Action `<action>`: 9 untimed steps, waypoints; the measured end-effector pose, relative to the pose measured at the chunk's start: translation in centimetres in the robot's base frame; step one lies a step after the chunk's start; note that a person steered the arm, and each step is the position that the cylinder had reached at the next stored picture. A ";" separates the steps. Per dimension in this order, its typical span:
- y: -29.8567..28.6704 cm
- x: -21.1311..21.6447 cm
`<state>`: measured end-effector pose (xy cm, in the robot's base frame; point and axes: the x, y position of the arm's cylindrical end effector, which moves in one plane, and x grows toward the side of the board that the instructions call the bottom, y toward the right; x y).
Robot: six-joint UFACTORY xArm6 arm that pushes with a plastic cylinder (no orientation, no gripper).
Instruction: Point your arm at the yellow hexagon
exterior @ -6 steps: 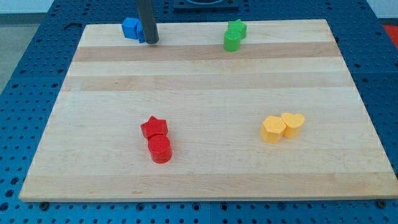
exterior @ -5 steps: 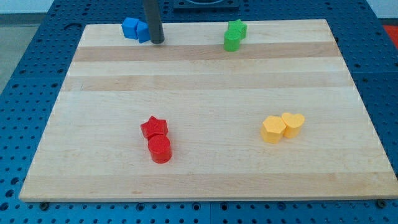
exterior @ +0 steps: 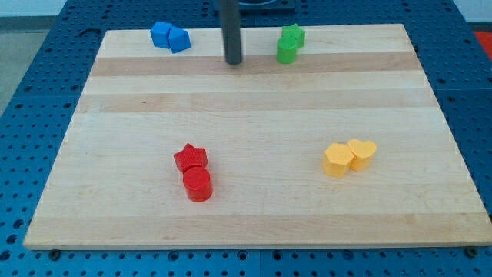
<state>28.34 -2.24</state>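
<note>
The yellow hexagon (exterior: 337, 160) lies on the wooden board (exterior: 254, 115) at the lower right, touching a yellow heart (exterior: 362, 153) on its right. My tip (exterior: 234, 61) is near the board's top edge, about midway between the blue blocks and the green blocks. It is far above and to the left of the yellow hexagon and touches no block.
Two blue blocks (exterior: 170, 36) sit together at the top left. A green star (exterior: 293, 35) and a green cylinder (exterior: 287, 51) sit at the top, right of my tip. A red star (exterior: 191, 158) and a red cylinder (exterior: 197, 185) lie at the lower left.
My tip has slid to the right along the top of the board, away from the blue blocks and toward the green ones. No block has moved.
</note>
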 end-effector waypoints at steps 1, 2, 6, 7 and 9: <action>3.4 2.6; 5.5 6.5; 8.6 18.2; 9.6 18.5; 10.2 19.5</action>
<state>47.86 8.00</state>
